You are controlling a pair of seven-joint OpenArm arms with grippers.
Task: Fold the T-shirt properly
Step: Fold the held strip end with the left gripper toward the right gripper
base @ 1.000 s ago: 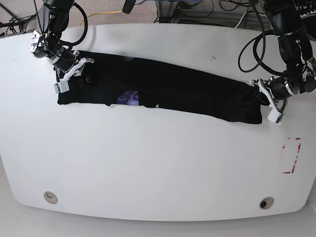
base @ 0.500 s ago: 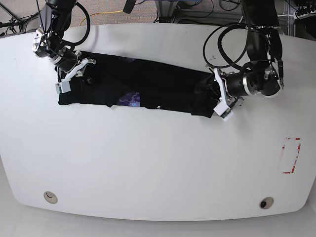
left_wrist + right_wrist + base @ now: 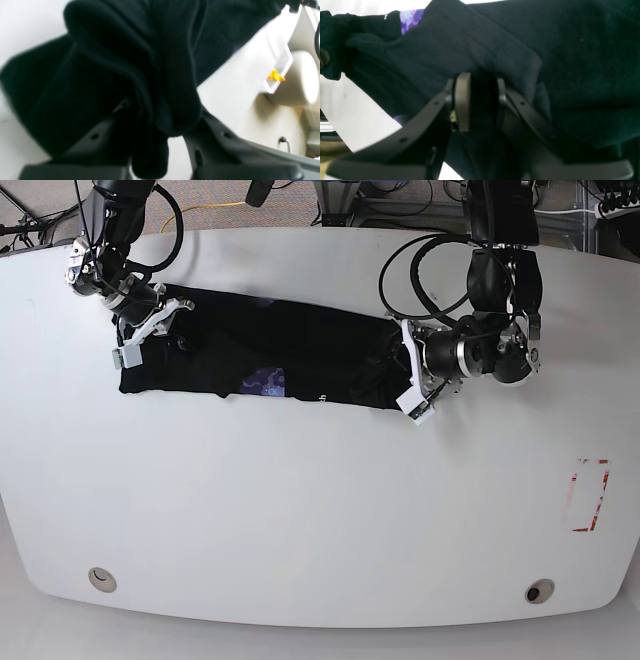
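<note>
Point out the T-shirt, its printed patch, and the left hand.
T-shirt (image 3: 320, 340), base view: middle of the black cloth.
Printed patch (image 3: 263, 381), base view: purple print at the front edge.
Left hand (image 3: 408, 385), base view: fingertips on the cloth's end.

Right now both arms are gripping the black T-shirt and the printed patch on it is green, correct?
Not quite. Both arms do grip the T-shirt, left gripper and right gripper, but the printed patch is purple-blue, not green. The base view shows it.

The tiny white lettering on the T-shirt (image 3: 290, 355) is too small to read.
</note>
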